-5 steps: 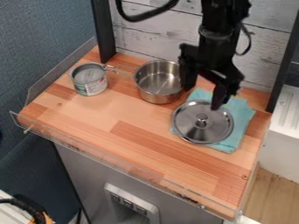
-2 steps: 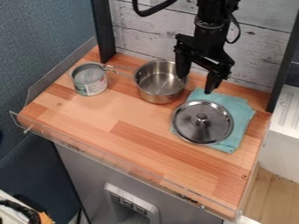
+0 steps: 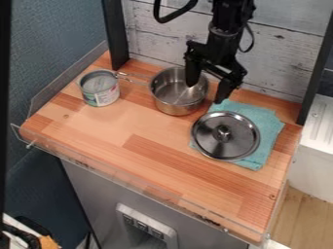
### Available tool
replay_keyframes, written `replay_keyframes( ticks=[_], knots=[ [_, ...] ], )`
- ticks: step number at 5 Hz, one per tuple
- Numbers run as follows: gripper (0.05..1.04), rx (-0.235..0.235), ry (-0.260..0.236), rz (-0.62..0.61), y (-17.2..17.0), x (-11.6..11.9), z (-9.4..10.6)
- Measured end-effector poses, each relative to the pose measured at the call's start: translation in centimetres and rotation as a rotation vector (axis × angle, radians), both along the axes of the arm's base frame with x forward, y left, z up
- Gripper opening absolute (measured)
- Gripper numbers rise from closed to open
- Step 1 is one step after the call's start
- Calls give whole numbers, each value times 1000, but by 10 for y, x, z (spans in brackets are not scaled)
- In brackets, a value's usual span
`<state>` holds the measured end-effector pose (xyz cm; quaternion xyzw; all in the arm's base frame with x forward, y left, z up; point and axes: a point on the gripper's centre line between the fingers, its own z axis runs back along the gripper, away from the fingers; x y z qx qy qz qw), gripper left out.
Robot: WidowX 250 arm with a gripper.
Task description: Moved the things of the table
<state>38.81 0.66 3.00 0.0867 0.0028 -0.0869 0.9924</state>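
In the camera view, my arm [image 3: 228, 24] comes in from the top edge, right of the middle, in front of the pale boards [image 3: 156, 36] at the far side. My tool [image 3: 205, 92] hangs with its fingers spread. From here the left one overlaps the opening of the metal pot [image 3: 179, 105]; I cannot tell whether it dips inside. The right one is between the pot and the blue-green cloth [image 3: 265, 129]. The pot stands upright on the far part of the wooden desk [image 3: 91, 131], its handle [image 3: 121, 75] pointing left to the can [image 3: 102, 97], which stands upright at the far left. Nearer and to the right, the round metal lid [image 3: 211, 146] lies knob up, partly on the cloth, overhanging its left edge.
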Motion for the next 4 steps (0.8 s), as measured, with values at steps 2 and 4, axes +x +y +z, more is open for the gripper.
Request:
replay_keyframes(
  ticks=[2,4],
  knots=[
    [668,5,21,39,10,-4,-15],
    [151,1,26,47,9,-6,-16]
  ],
)
